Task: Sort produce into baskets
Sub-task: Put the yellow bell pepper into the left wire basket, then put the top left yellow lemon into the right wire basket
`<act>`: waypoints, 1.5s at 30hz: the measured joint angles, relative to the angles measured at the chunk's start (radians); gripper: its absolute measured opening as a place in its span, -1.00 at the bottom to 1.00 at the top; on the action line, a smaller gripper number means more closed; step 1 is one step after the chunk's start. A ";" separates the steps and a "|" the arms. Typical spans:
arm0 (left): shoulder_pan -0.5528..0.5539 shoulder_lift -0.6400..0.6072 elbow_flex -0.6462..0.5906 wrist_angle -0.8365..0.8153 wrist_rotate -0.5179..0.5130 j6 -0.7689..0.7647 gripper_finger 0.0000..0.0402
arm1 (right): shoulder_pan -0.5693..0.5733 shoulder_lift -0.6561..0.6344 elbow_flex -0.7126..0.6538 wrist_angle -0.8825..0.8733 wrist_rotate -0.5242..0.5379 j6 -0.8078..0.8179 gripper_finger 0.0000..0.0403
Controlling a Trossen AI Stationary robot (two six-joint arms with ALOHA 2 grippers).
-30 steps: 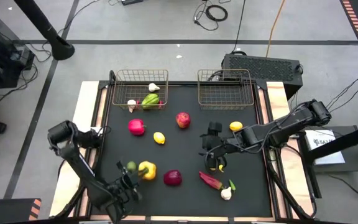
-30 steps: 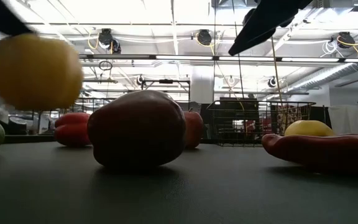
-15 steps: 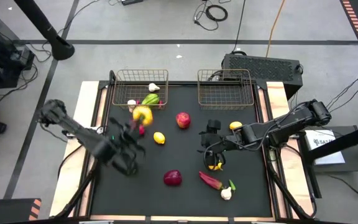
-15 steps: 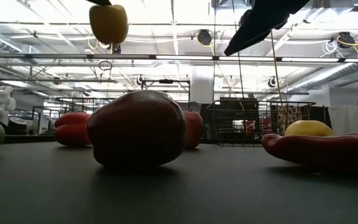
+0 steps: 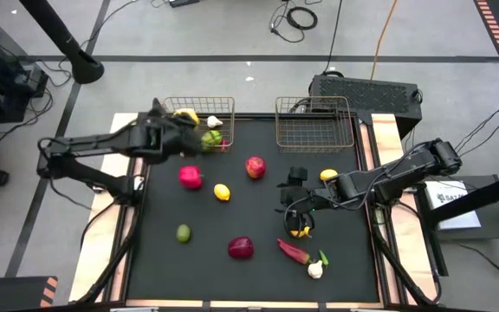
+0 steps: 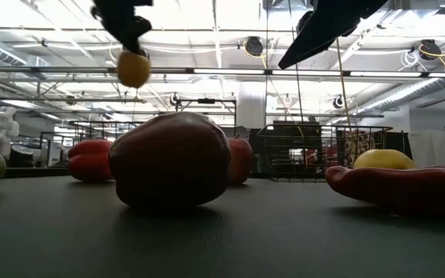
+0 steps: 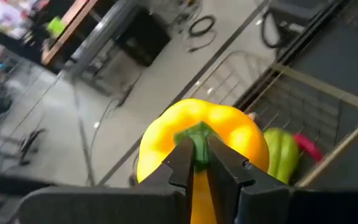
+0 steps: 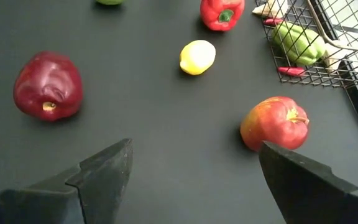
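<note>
a: yellow pepper (image 7: 194, 140): we hold it by its green stem, the left gripper (image 7: 199, 163) closed down to a narrow pinch on that stem. in the high view it hangs over the left basket (image 5: 165, 107), near the wall facing the left arm.

b: what is already in that basket?

a: a green pepper (image 5: 210, 139), a white garlic (image 5: 216, 122) and a red chilli (image 7: 307, 148). we judge this to be the vegetable basket, so the drop fits.

b: how do we release well?

a: we carry the pepper further inside the rim, away from the wire wall, and we lower it before we part the fingers; a stem grip lets the body swing, and a high drop may bounce it out. we aim for bare mesh beside the green pepper.

b: the other arm?

a: the right gripper (image 8: 191, 167) waits low over the mat with its fingers spread wide and nothing between them, near a red apple (image 8: 274, 122) and a lemon (image 8: 197, 56). we keep it clear of the right basket (image 5: 314, 123) until the left arm is out.
</note>
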 joint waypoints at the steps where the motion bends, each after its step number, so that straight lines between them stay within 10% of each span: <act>1: 0.032 0.006 0.000 0.061 0.030 0.067 -0.82 | 0.000 0.000 0.000 0.000 0.000 0.000 0.68; 10: 0.395 0.099 0.000 0.288 0.407 0.216 -0.82 | 0.003 0.000 0.000 -0.001 0.000 0.006 0.68; 16: 0.520 0.193 -0.002 0.273 0.469 0.161 -0.82 | 0.003 0.000 0.000 -0.017 -0.001 0.032 0.68; 30: 0.578 0.395 -0.002 0.289 0.489 0.086 -0.70 | 0.010 0.000 0.000 -0.067 -0.001 0.154 0.68; 45: 0.490 0.320 -0.002 0.209 0.505 0.060 -0.17 | 0.024 0.000 0.000 -0.081 -0.001 0.129 0.68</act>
